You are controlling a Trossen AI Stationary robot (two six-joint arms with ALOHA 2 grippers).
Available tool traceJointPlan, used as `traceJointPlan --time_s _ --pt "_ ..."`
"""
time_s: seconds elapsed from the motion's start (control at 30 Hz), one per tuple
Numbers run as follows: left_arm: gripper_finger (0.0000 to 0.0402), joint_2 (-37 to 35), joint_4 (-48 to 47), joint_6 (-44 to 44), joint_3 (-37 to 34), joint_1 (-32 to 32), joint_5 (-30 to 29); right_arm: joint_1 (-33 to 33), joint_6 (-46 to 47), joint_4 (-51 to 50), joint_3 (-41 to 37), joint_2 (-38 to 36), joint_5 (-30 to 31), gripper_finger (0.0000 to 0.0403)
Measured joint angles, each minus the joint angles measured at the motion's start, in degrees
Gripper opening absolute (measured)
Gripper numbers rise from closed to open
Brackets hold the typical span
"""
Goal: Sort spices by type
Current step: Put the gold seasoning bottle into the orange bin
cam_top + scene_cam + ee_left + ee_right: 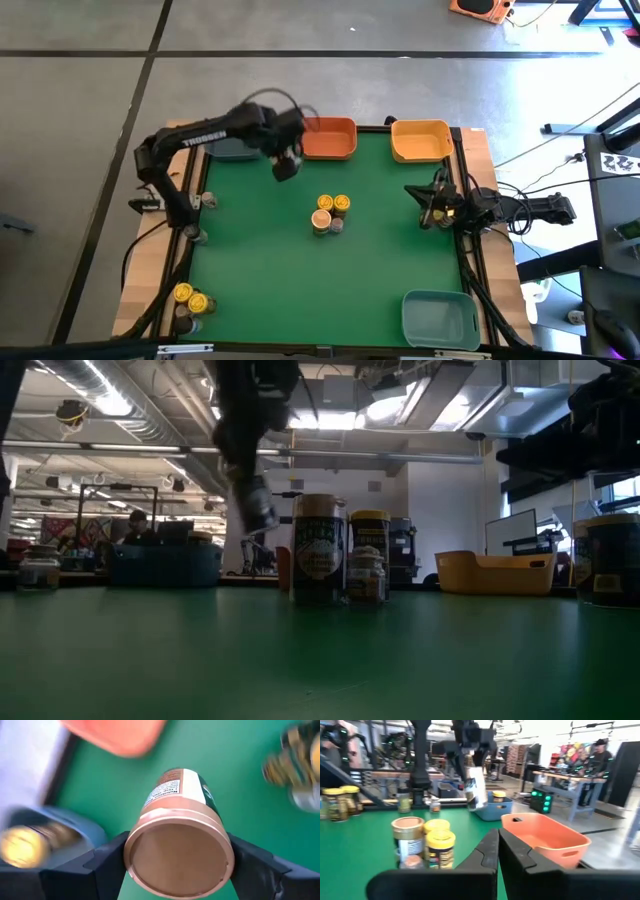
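Above the worktop (260, 260) near the orange bin (330, 139): left hand (285, 165) spread wide around a tan-lid jar (179, 832), carried aloft and tilted. Could slip out mid-swing. Right hand (432, 212) shut, empty.

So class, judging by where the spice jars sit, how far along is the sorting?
Early. Done: a yellow-lidded jar already lies in the blue-grey bin. In hand: the left end effector holds a tan-lidded jar above the mat near the orange bin. Left: the centre cluster and the jars at the left edge. The right end effector waits shut.
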Motion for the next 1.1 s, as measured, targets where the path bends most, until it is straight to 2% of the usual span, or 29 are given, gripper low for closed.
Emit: traceJointPlan --time_s 0.13,0.33,0.7,1.1 --pt "0.029 1.9 5.46 5.19 5.17 3.4 -3.8 0.0 -1.43 0.99 0.0 0.02 2.98 0.0012" --pt "0.029 6.83 10.23 10.9 10.1 7.73 -3.83 0.0 -4.9 3.74 0.0 0.02 6.14 0.0012" --pt "0.029 22.02 3.78 12.34 26.9 11.54 -3.69 0.0 -9.73 4.37 0.0 0.02 8.24 0.0012" --pt "0.029 29.4 3.11 13.71 27.99 11.56 -3.31 0.0 -10.73 1.39 0.0 0.02 8.22 0.0012"
